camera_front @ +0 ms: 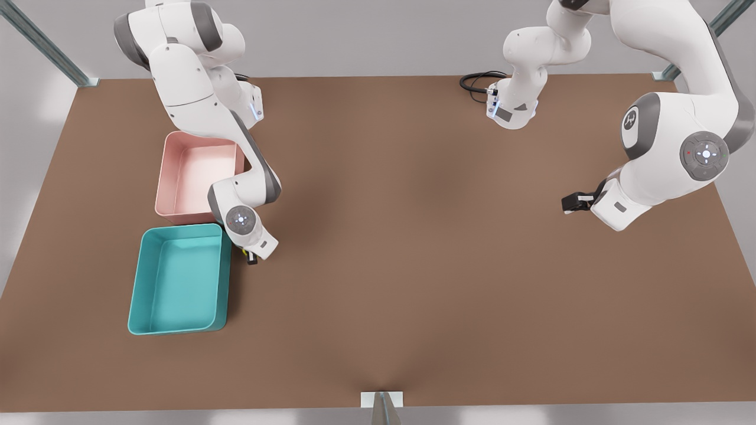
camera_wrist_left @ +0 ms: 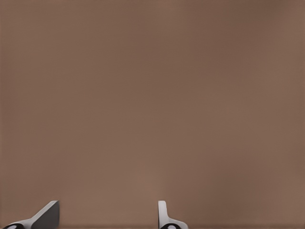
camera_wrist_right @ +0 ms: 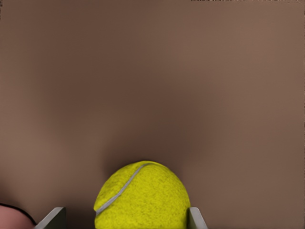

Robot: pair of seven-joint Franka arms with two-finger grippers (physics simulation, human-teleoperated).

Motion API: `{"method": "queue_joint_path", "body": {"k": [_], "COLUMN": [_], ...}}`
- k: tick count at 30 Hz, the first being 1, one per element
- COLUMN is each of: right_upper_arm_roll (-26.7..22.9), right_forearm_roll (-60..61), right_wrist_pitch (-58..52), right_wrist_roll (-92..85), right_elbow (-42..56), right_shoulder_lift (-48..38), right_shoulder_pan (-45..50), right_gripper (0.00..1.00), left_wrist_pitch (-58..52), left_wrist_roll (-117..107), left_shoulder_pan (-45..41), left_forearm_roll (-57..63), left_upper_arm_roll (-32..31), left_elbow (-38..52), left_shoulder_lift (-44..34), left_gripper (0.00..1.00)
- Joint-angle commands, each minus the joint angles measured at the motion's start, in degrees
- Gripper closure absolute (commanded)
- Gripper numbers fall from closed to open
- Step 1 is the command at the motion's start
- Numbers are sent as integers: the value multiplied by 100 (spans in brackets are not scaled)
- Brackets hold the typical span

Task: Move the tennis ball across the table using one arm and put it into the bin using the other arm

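Right gripper (camera_front: 253, 257) is low over the table (camera_front: 413, 248), just beside the teal bin's (camera_front: 177, 280) long side, near the corner closest to the pink tray (camera_front: 195, 177). The right wrist view shows the tennis ball (camera_wrist_right: 142, 196) sitting between its two fingertips (camera_wrist_right: 53, 217), one pad tight against the ball; the other side shows a clear gap. I judge it still open around the ball. In the front view the ball is a yellow speck at the fingers.

Left gripper (camera_front: 572, 202) waits well apart, toward the opposite short edge of the table, fingers (camera_wrist_left: 47, 215) spread with nothing but bare tabletop between them.

Step in hand, as I read it: the second arm is at the ball and the grasp is due. The next move calls for closing the fingers on the ball, a lift clear of the bin wall, a short shift sideways over the teal interior, then letting go.

In the way: the bin's near wall, touching distance from the gripper. The pink tray adjoins the teal bin's short end, so a drift toward it puts the ball in the wrong tray.
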Motion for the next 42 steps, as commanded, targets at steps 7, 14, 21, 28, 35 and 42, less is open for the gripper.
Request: {"method": "queue_joint_path", "body": {"k": [7, 14, 21, 28, 35, 42], "right_upper_arm_roll": [0, -53, -97, -97, -79, -351], "right_forearm_roll": [12, 12, 3, 3, 56, 1075], "right_wrist_pitch": [257, 538, 749, 802, 573, -894], "right_wrist_roll": [-276, -285, -285, -294, -259, -355], "right_elbow": [-39, -118, -145, -145, -48, 936], "right_shoulder_lift": [30, 127, 223, 241, 13, -506], "right_shoulder_pan": [8, -1, -1, 17, 34, -176], "right_gripper": [4, 4, 4, 33, 42, 42], "left_wrist_pitch": [-3, -3, -3, 6, 67, 15], "left_wrist_roll": [33, 33, 33, 42, 77, 77], "left_shoulder_pan": [0, 0, 0, 62, 79, 27], "left_forearm_roll": [4, 4, 4, -23, -40, -49], "left_upper_arm_roll": [-2, -2, -2, 6, -2, -20], "left_elbow": [-3, -3, 6, 23, 15, 111], "left_shoulder_lift": [-6, 3, 64, 73, 47, 47], "left_gripper": [0, 0, 0, 0, 0, 0]}}
